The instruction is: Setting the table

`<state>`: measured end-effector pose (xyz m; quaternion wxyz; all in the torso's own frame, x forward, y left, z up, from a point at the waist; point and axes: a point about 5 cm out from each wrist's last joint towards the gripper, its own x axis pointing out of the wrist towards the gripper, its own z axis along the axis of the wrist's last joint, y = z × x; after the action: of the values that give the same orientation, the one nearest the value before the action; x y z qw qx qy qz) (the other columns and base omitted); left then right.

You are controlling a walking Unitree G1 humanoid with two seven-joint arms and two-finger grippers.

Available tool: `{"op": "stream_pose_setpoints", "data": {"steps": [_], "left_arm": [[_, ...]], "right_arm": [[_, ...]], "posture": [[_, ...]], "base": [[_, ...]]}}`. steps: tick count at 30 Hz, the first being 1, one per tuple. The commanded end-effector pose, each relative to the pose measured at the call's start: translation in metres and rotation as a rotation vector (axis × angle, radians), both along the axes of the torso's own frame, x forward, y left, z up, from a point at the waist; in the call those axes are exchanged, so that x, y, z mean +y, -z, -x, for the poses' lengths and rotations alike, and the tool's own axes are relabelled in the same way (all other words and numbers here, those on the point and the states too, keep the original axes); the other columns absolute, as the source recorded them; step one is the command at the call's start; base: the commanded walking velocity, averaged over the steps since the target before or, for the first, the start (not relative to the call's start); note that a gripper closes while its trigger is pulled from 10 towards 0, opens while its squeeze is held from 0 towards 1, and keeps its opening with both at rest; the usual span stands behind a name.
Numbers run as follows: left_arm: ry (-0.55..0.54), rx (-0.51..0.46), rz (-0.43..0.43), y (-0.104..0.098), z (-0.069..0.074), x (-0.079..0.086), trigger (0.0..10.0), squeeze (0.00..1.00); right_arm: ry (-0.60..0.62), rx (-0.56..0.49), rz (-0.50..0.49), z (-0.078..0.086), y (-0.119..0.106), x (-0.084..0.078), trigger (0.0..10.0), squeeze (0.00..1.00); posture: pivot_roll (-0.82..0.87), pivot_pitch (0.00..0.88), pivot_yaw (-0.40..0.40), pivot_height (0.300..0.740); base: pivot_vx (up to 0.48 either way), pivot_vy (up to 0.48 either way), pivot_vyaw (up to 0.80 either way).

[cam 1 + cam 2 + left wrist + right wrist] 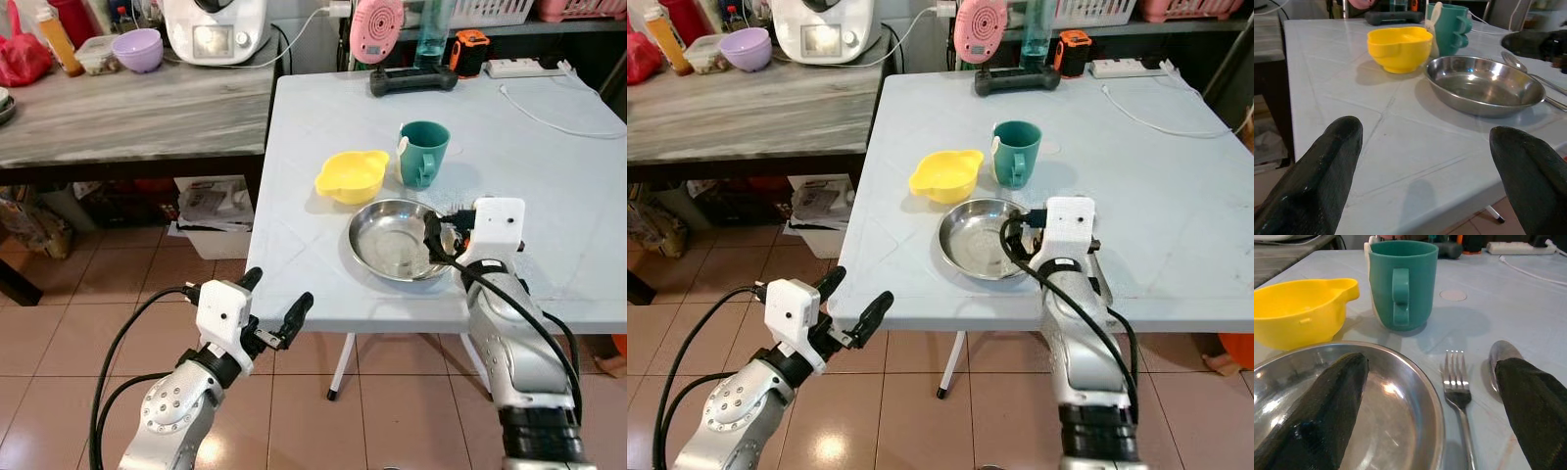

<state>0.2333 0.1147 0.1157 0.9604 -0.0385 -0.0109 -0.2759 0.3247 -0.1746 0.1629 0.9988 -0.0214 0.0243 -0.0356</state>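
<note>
The right hand (pixel 1430 396) hovers open over the steel plate (pixel 392 240) near the desk (pixel 549 186) edge, fork (pixel 1457 382) and spoon (pixel 1498 357) beside it, while the left hand (pixel 277 308) waits open below.

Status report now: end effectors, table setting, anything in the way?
Left end effector open, off the table's near edge. Right end effector open, over steel plate rim; fork and spoon laid beside. Yellow bowl, teal mug behind plate.

Steel plate (pixel 392 240) near table (pixel 549 196) front edge, bowl (pixel 351 176) and mug (pixel 423 153) behind it, fork (pixel 1458 396) and spoon (pixel 1501 357) right of plate
</note>
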Motion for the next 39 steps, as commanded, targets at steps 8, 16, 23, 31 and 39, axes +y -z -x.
{"op": "stream_pose_setpoints", "data": {"steps": [8, 16, 23, 31, 39], "left_arm": [[0.059, 0.024, -0.033, 0.004, 0.004, 0.001, 10.0, 0.00], [0.119, 0.041, -0.047, 0.004, 0.005, 0.004, 10.0, 0.00], [0.108, 0.059, -0.060, 0.006, 0.002, 0.012, 10.0, 0.00], [0.108, 0.053, -0.051, 0.003, 0.001, 0.010, 10.0, 0.00], [0.111, 0.055, -0.052, 0.002, 0.004, 0.010, 10.0, 0.00]], "right_arm": [[0.020, 0.070, -0.027, -0.011, 0.004, 0.002, 10.0, 0.00], [0.023, 0.117, -0.031, -0.009, 0.015, 0.004, 10.0, 0.00], [-0.002, 0.137, -0.045, -0.010, 0.017, 0.009, 10.0, 0.00], [-0.022, 0.178, -0.078, -0.011, 0.022, 0.015, 10.0, 0.00], [-0.057, 0.203, -0.103, -0.010, 0.026, 0.022, 4.9, 0.00]], "posture": [[-0.12, 0.136, 0.063, 0.740], [-0.12, 0.133, 0.061, 0.740], [-0.12, 0.133, 0.060, 0.740], [-0.12, 0.131, 0.057, 0.740], [-0.11, 0.130, 0.055, 0.740]], "base": [[0.000, 0.000, 0.00], [0.000, 0.000, 0.00], [0.000, 0.000, 0.00], [0.000, 0.000, 0.00], [0.000, 0.000, 0.00]]}}
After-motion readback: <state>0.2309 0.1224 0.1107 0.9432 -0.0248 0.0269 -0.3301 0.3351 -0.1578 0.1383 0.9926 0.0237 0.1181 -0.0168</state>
